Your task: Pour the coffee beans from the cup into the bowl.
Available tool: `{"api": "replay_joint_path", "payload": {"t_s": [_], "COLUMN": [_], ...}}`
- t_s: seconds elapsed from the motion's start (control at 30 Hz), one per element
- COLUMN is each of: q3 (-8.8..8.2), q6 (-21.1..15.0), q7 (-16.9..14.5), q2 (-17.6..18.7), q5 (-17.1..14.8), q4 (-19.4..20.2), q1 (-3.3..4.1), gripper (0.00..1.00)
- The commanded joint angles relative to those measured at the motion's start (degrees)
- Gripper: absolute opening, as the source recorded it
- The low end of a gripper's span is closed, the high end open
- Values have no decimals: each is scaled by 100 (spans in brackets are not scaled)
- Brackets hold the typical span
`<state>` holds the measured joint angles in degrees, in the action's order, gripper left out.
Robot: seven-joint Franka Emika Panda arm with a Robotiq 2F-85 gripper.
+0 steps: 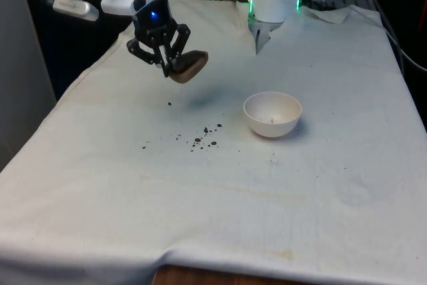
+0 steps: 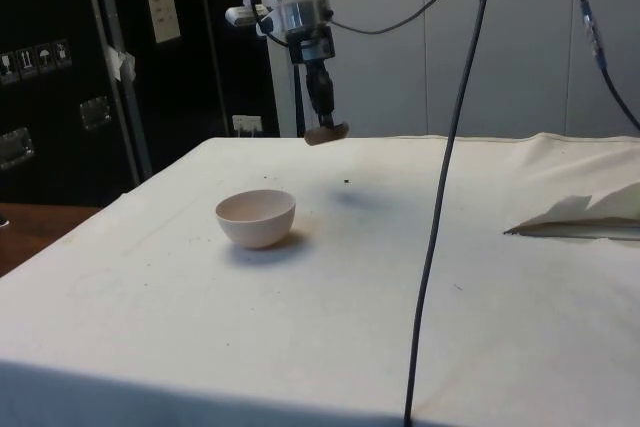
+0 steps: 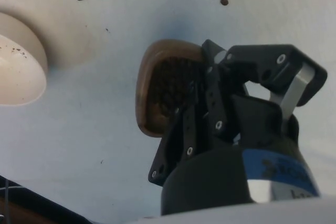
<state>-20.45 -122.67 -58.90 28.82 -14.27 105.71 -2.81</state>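
My gripper (image 1: 172,65) is shut on the rim of a small brown cup (image 1: 189,66), held in the air above the cloth and only slightly tilted, open side up. The cup (image 3: 163,87) shows dark contents inside in the wrist view. From the side, the cup (image 2: 326,133) hangs beyond the bowl, under the gripper (image 2: 322,119). The white bowl (image 1: 272,114) stands on the cloth to the front view's right of the cup, apart from it, with a few dark specks inside. Spilled coffee beans (image 1: 205,135) lie scattered on the cloth left of the bowl.
A single bean (image 1: 169,104) lies under the gripper. The other arm's grey pointed gripper shows at the side view's right. A black cable (image 2: 450,177) hangs in front of the side camera. The table's near edge (image 1: 220,273) shows wood below the cloth.
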Motion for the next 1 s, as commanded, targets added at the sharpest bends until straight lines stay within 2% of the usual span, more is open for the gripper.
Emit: {"api": "replay_joint_path", "payload": {"t_s": [0.0,0.1,0.13,0.17,0.43,0.47,0.5,0.7,0.77,0.8,0.97], "q3": [-17,-23,0,-23,-29,-11,-29,-34,-11,-34,-57], "q6": [-86,-103,-17,-109,-149,-63,-155,-195,-115,-206,-286], "q7": [69,183,143,218,504,441,533,751,722,808,980], "q2": [-6,-11,0,-6,-6,0,-6,0,0,-6,-34], "q5": [6,6,0,6,6,0,6,11,0,17,46], "q4": [23,29,0,29,23,0,23,17,0,17,29], "q1": [23,23,0,23,23,0,23,23,0,29,40], "gripper": [0,0,0,0,0,0,0,0,0,0,0]}}
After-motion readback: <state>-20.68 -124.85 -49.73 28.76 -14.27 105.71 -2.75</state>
